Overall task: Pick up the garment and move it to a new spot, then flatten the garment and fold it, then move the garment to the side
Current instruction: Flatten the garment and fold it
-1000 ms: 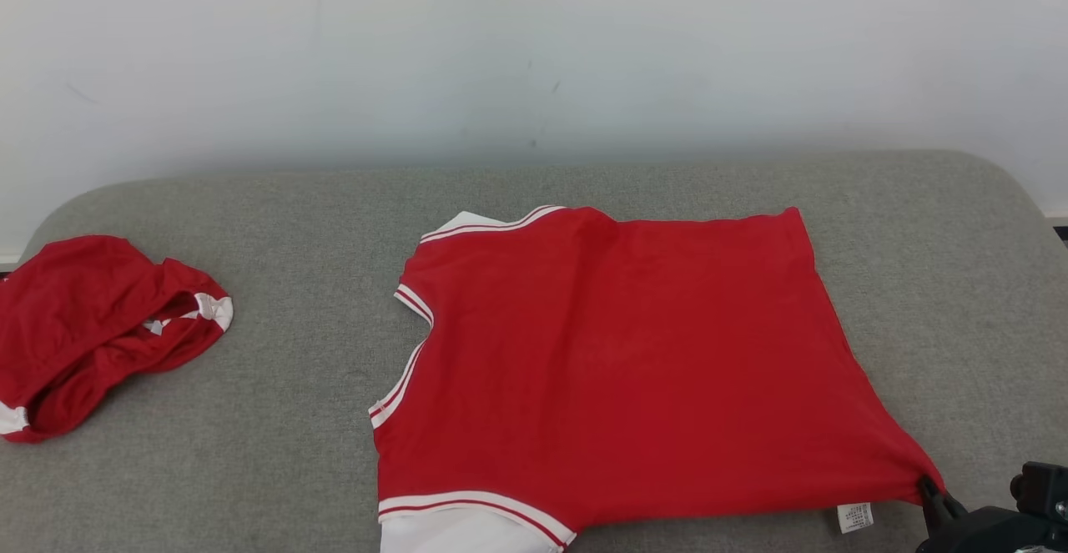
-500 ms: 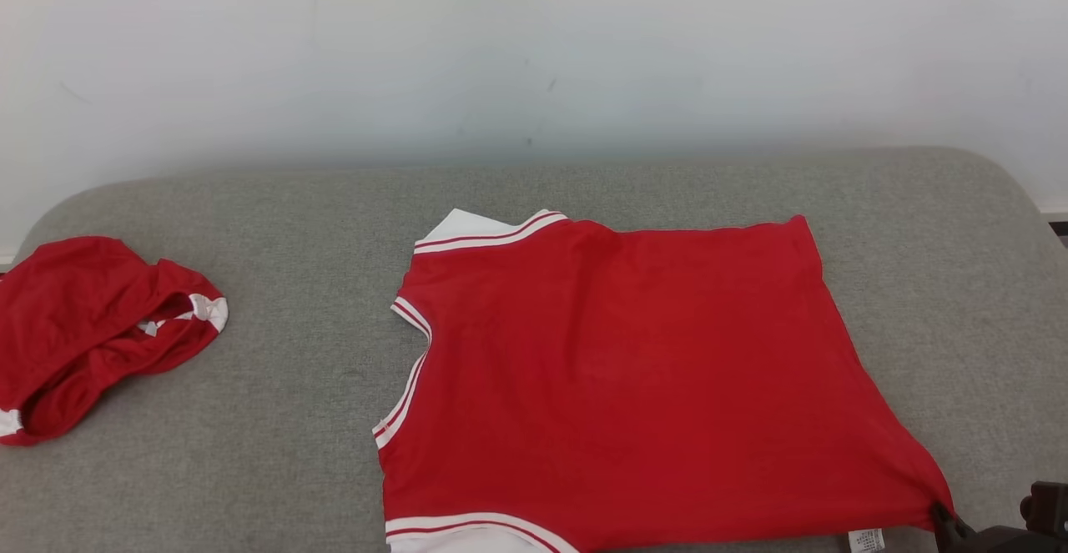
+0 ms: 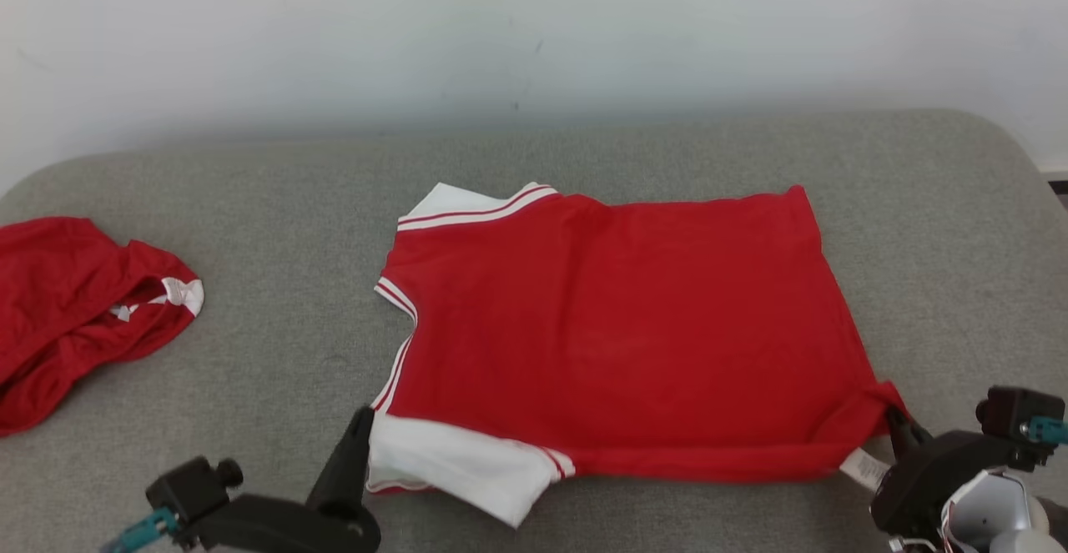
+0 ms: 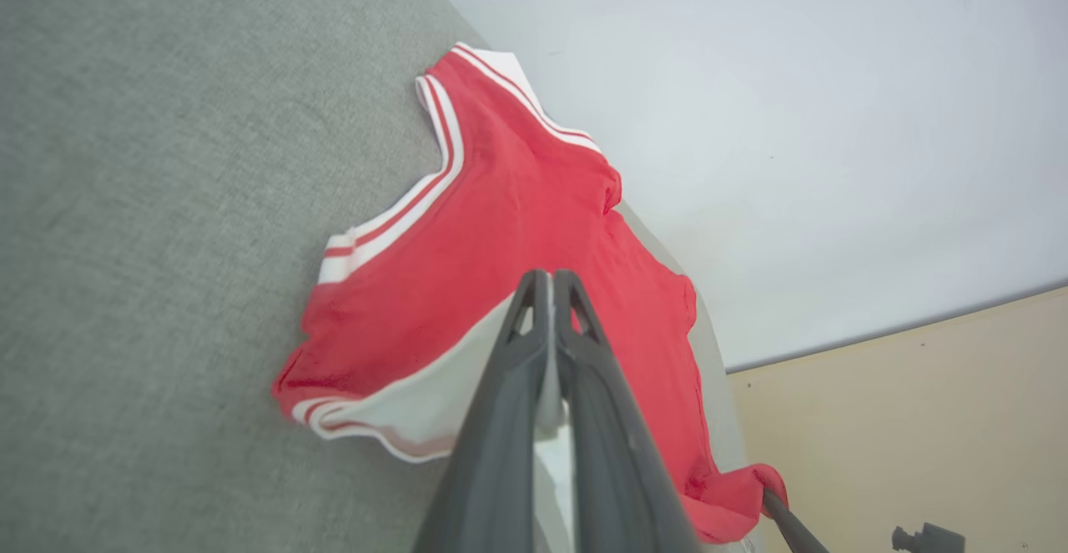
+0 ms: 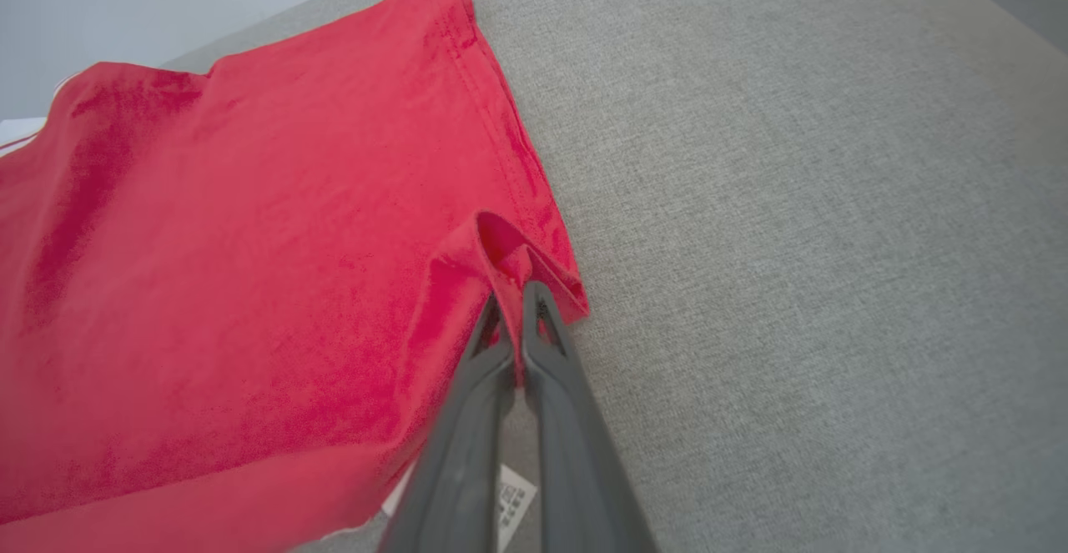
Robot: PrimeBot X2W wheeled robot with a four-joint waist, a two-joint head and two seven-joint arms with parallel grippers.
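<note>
A red garment [image 3: 617,319] with white, red-striped sleeves lies spread on the grey cushioned surface [image 3: 250,203], collar side to the left. At its near left, my left gripper [image 3: 364,421] is shut on the white sleeve [image 3: 450,461]. The left wrist view shows those fingers [image 4: 546,284] pressed together on white cloth of the garment [image 4: 501,228]. My right gripper [image 3: 894,418] is shut on the near right hem corner. In the right wrist view its tips [image 5: 513,299] pinch a bunched fold of the garment [image 5: 250,244]. The near edge is lifted slightly.
A second red garment [image 3: 75,303] lies crumpled at the far left edge of the surface. A white care label [image 3: 863,468] hangs by the right gripper. A pale wall [image 3: 534,36] rises behind. Bare grey surface [image 5: 793,244] lies to the right.
The head camera has shifted. Both grippers have risen further into view, the left one newly seen, and the garment's near edge has been drawn up and away from me.
</note>
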